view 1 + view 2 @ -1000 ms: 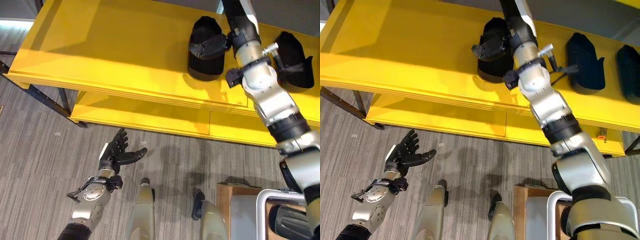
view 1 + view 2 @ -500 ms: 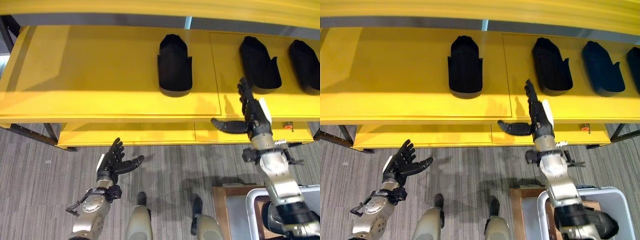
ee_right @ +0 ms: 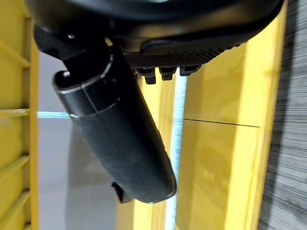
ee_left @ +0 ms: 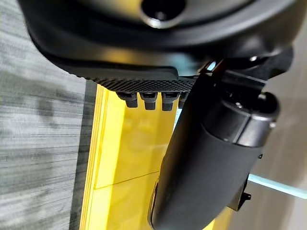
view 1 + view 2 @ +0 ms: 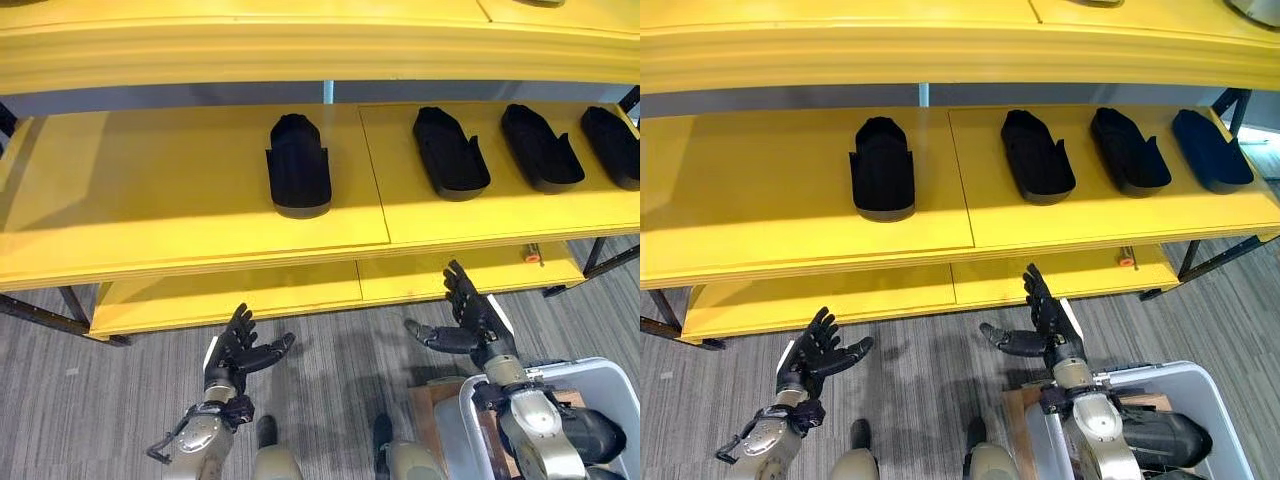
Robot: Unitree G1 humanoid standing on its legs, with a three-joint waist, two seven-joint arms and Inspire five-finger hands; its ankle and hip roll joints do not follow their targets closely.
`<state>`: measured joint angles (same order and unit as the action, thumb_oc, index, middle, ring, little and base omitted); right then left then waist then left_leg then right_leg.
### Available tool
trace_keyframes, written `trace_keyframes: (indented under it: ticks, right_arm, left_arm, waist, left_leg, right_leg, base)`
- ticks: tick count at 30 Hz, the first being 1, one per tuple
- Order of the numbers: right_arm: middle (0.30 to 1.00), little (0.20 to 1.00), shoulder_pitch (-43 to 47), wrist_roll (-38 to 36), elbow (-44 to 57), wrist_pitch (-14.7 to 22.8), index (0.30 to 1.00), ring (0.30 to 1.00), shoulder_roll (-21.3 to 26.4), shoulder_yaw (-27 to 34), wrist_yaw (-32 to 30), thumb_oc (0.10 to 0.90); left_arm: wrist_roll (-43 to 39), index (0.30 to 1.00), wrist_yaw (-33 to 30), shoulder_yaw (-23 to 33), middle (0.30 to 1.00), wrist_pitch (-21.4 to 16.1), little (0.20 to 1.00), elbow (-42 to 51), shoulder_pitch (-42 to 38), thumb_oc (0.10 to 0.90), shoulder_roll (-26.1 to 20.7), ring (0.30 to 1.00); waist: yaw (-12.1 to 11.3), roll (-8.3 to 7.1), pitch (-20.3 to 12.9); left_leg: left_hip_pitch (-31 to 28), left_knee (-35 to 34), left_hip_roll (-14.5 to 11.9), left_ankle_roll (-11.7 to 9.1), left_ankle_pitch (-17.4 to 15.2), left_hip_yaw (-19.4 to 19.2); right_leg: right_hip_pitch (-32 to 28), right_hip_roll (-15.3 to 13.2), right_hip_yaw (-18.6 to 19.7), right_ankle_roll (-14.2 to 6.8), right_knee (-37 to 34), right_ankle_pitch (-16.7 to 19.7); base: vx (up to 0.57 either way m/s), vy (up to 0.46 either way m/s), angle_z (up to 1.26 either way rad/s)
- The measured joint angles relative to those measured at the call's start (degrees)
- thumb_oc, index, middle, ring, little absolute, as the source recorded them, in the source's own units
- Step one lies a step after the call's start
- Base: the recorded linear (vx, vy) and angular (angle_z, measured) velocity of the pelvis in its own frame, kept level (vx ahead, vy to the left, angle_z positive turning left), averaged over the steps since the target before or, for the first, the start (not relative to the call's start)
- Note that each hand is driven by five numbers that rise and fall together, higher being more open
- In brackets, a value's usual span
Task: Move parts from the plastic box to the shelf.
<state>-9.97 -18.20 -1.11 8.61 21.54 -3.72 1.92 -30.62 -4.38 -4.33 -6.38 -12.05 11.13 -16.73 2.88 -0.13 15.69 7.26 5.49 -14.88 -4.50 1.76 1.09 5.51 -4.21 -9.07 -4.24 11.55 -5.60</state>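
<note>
Left eye view: four black parts (image 5: 298, 178) lie lengthwise front-to-back on the yellow shelf (image 5: 150, 200); the plastic box (image 5: 600, 385) sits low beside the right robot hand (image 5: 475, 320), nearer than the left robot hand (image 5: 235, 350). Wrist views: both robot hands released, empty.

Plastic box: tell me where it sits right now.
The plastic box sits on a brown stand at the lower right of both eye views, just below the open right robot hand and in front of the yellow shelf.
</note>
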Motion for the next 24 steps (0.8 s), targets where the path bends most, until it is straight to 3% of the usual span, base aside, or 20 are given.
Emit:
trace_keyframes:
  ticks: [2, 3, 4, 5, 6, 7, 9, 11, 15, 19, 24]
  right_arm:
    - [1.0, 1.0, -0.93, 0.05, -0.49, 0.11, 1.0, 1.0, 0.01, -0.01, -0.61, 0.9]
    - [1.0, 1.0, -1.17, 0.09, -0.67, 0.12, 1.0, 1.0, 0.15, 0.05, -0.76, 0.9]
    - [1.0, 1.0, -1.32, 0.12, -1.02, 0.12, 1.0, 1.0, 0.39, 0.05, -0.88, 0.9]
    - [1.0, 1.0, -1.31, 0.18, -2.11, 0.04, 1.0, 1.0, 0.65, 0.05, -1.08, 0.9]
    - [1.0, 1.0, -1.39, 0.17, -2.15, -0.02, 1.0, 1.0, 0.93, 0.06, -1.15, 0.9]
    - [1.0, 1.0, -1.98, 0.17, -1.99, 0.02, 1.0, 1.0, 1.81, 0.24, -0.94, 0.9]
    - [1.0, 1.0, -3.09, 0.18, -2.39, -0.14, 1.0, 1.0, 1.25, 0.06, -0.58, 0.9]
    - [1.0, 1.0, -3.59, 0.15, -2.91, -0.1, 1.0, 1.0, 1.18, 0.08, -0.38, 0.9]
    - [1.0, 1.0, -3.93, 0.08, -5.83, -0.23, 1.0, 1.0, -1.46, 0.07, -0.05, 0.9]
    - [1.0, 1.0, -3.71, 0.05, -6.05, -0.23, 1.0, 1.0, -3.18, -0.39, 0.28, 0.9]
    - [1.0, 1.0, -3.56, -0.03, -6.02, -0.27, 1.0, 1.0, -3.33, -0.62, 0.26, 0.9]
  left_arm:
    - [-0.04, 1.0, -0.06, -0.01, 1.0, -0.19, 1.0, -0.99, -0.52, 0.9, 0.1, 1.0]
    - [-0.04, 1.0, -0.07, 0.0, 1.0, -0.22, 1.0, -1.19, -0.05, 0.9, 0.17, 1.0]
    - [-0.04, 1.0, -0.03, -0.1, 1.0, -0.22, 1.0, -1.29, 0.5, 0.9, 0.32, 1.0]
    - [-0.1, 1.0, -0.01, -0.09, 1.0, -0.19, 1.0, -1.55, 1.84, 0.9, 0.99, 1.0]
    - [-0.09, 1.0, 0.03, -0.09, 1.0, -0.2, 1.0, -1.56, 2.58, 0.9, 1.44, 1.0]
    - [-0.09, 1.0, 0.08, -0.07, 1.0, -0.28, 1.0, -0.87, 4.58, 0.9, 2.35, 1.0]
    - [-0.11, 1.0, 0.06, 0.09, 1.0, -0.54, 1.0, -0.85, 5.62, 0.9, 2.59, 1.0]
    - [-0.11, 1.0, 0.22, 0.04, 1.0, -0.55, 1.0, -0.84, 5.36, 0.9, 2.63, 1.0]
    - [-0.25, 1.0, 0.16, 0.33, 1.0, -1.19, 1.0, -0.85, 2.68, 0.9, 2.21, 1.0]
    - [-0.51, 1.0, 0.18, 0.01, 1.0, -1.34, 1.0, -0.73, 2.13, 0.9, 2.13, 1.0]
    - [-0.52, 1.0, 0.09, -0.01, 1.0, -1.5, 1.0, -0.82, 2.19, 0.9, 2.03, 1.0]
  waist:
    - [-0.07, 0.02, -0.23]
    - [0.0, 0.51, -0.63]
    - [-0.09, 0.97, -1.14]
    - [-0.38, 0.24, -1.64]
    - [-0.74, 0.17, -1.95]
    - [-0.48, 1.43, -2.82]
    - [-1.55, 1.19, -3.12]
    - [-0.89, 0.94, -3.29]
    - [0.53, -0.94, -4.52]
    - [0.19, -1.47, -5.56]
    - [0.21, -1.8, -5.81]
  left_leg:
    - [1.17, -0.53, 0.86, 6.1, 3.27, -1.42]
    - [1.78, -0.73, 1.01, 7.93, 3.85, -2.09]
    - [2.14, -0.93, 1.07, 8.34, 3.73, -2.15]
    - [1.66, 0.34, 6.55, 3.74, -0.55, 3.46]
    - [0.96, 0.15, 8.84, 3.48, -1.02, 5.21]
    - [-0.63, -0.97, 11.86, 4.25, -3.29, 5.06]
    - [-1.62, -1.44, 12.92, 2.46, -3.38, 6.66]
    - [-1.65, -1.17, 13.39, 2.18, -3.57, 6.82]
    - [-1.54, -1.71, 14.14, 2.51, -3.58, 4.21]
    - [-3.61, -4.09, 14.42, 3.05, -3.15, 1.28]
    - [-4.75, -5.49, 14.21, 3.13, -3.09, -0.82]
  right_leg:
    - [2.25, -1.08, -0.1, 1.39, 2.19, -1.41]
    - [3.16, -1.0, -0.82, 1.53, 2.88, -1.6]
    - [3.76, -1.34, -0.5, 1.72, 3.15, -1.75]
    - [4.85, -2.87, 1.67, 1.83, 3.52, -1.53]
    - [5.29, -3.38, 2.79, 1.56, 3.26, -1.08]
    - [5.52, -2.71, 4.25, 1.44, 1.6, 0.74]
    - [6.61, -1.53, 8.03, 0.71, 0.45, 3.02]
    - [6.02, -1.75, 9.05, -0.07, -1.07, 3.9]
    - [5.04, -2.63, 10.8, -1.08, -7.03, 7.49]
    - [2.35, -2.87, 13.2, -1.65, -13.17, 11.75]
    - [1.51, -2.6, 15.07, -1.73, -16.12, 13.74]
  base:
    - [-0.03, -0.074, 0.28]
    - [0.03, -0.04, 0.15]
    - [0.05, -0.016, -0.06]
    - [0.04, 0.011, -0.27]
    - [0.06, 0.04, -0.55]
    - [0.07, 0.051, -0.75]
    - [0.05, 0.078, -0.94]
    - [0.04, 0.119, -0.43]
    - [0.04, 0.159, -0.3]
    - [0.02, 0.134, -0.34]
    - [0.02, 0.143, -0.23]
